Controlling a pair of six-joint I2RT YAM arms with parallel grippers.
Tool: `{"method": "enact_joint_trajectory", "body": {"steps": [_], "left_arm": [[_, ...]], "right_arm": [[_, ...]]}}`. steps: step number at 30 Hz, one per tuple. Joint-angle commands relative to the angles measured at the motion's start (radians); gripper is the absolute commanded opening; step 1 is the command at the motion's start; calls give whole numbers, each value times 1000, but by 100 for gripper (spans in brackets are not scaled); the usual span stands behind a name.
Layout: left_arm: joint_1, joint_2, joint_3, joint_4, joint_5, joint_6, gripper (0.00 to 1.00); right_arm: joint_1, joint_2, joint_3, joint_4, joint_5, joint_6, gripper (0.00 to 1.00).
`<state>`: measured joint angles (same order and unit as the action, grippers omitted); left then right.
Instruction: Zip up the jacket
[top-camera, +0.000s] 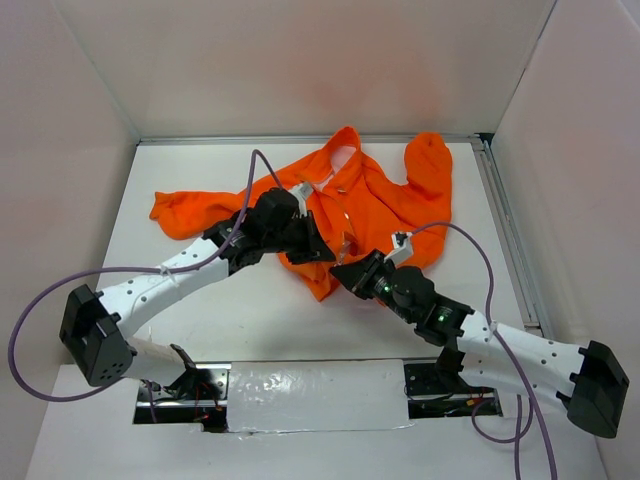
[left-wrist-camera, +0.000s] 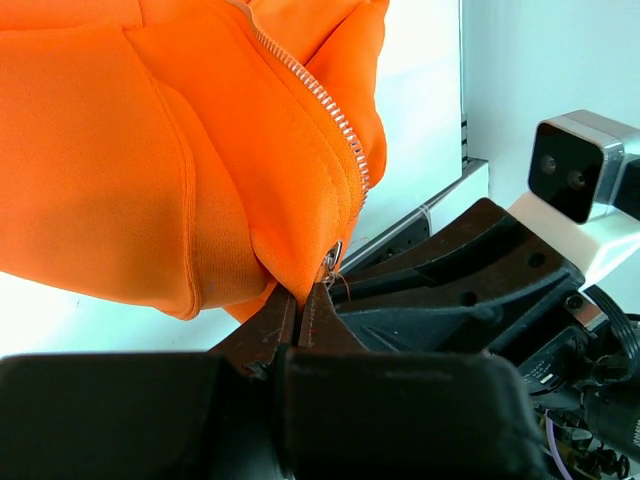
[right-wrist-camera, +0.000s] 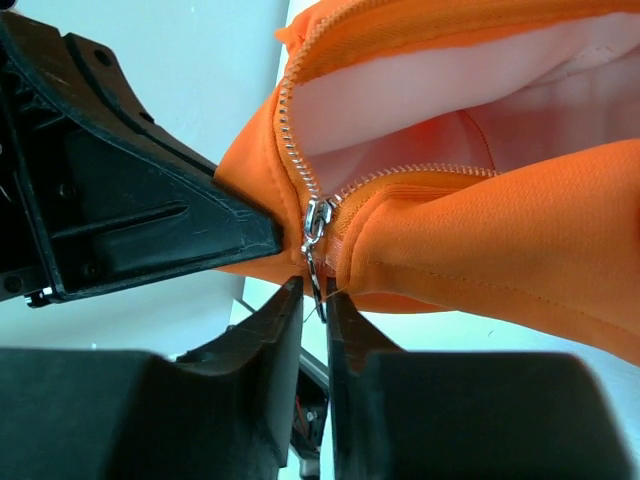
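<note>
At jacket (top-camera: 372, 203) hem, left claw (left-wrist-camera: 297, 292) pinching it, right claw (right-wrist-camera: 315, 287) barely parted around zipper pull (right-wrist-camera: 314, 264)

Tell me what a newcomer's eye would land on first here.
The bright orange jacket stands out, spread at the far middle of the white table, its zipper open. At its bottom hem both arms meet: the left gripper pinches the fabric beside the zipper, and the silver zipper pull hangs between the nearly closed fingers of the right gripper.
</note>
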<state>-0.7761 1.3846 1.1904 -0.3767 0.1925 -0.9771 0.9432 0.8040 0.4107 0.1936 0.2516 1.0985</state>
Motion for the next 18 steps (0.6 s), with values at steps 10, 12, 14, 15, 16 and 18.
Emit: {"method": "enact_joint_trajectory", "body": {"steps": [10,12,14,15,16,18], "left_arm": [[-9,-30,-15,15,-10,-2,0],[-9,-30,-24,12,-13,21,0],[-12,-42,-64,50,-24,40,0],[-14,-47,-78,58,-25,55,0],[-12,-53,-93,59,-30,61,0],[-14,-65,-107,77,-22,89,0]], "right_arm": [[42,-11,94,-47,74,4,0],[39,-6,160,-163,75,-14,0],[37,6,222,-247,72,-21,0],[39,11,244,-278,64,-26,0],[37,15,263,-305,57,-6,0],[14,18,298,-353,17,0,0]]}}
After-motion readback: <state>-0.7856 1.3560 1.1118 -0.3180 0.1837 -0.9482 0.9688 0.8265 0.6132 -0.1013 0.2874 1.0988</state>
